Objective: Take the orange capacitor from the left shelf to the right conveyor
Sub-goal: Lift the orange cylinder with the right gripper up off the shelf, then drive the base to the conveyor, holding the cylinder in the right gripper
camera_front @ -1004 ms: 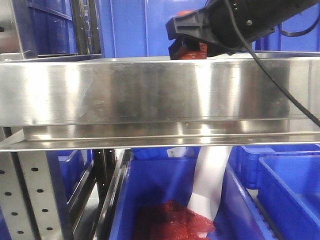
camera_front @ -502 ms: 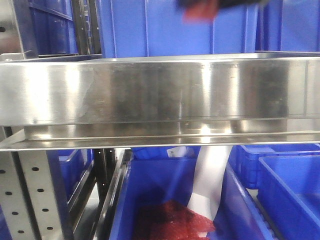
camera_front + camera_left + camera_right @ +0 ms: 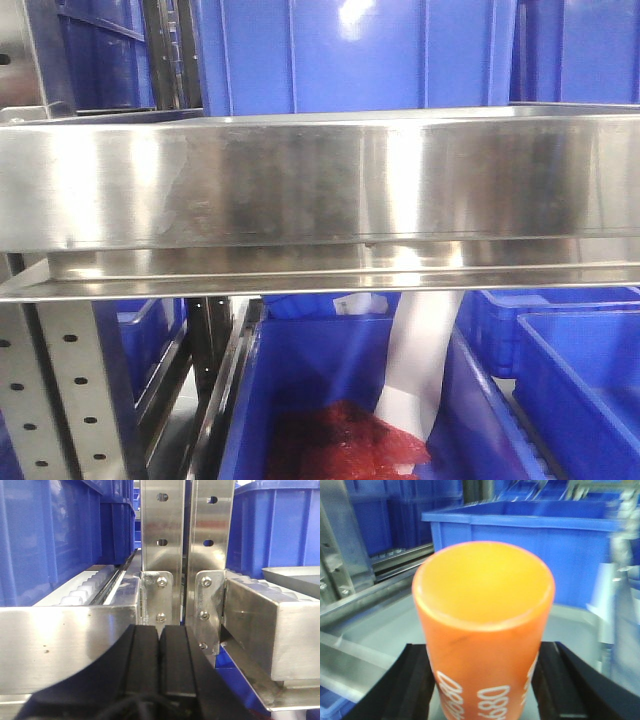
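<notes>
Gone from the front view is the right gripper point(image 3: 484, 692) with the orange capacitor point(image 3: 482, 630); one second ago both were above the left shelf point(image 3: 300, 185). The steel lip of this shelf fills the view, with blue bins point(image 3: 350, 50) above and under it. At the perforated uprights point(image 3: 162, 540) the left gripper point(image 3: 160, 662) has its black jaws pressed together on nothing. The right jaws clamp the capacitor upright, one blue bin point(image 3: 530, 535) behind it

Capacitor point(image 3: 484, 630) between jaws of the right gripper point(image 3: 487, 685), bin point(image 3: 530, 540) behind it — left shelf point(image 3: 300, 180) under upper bins point(image 3: 350, 50), over lower bins point(image 3: 320, 370).
</notes>
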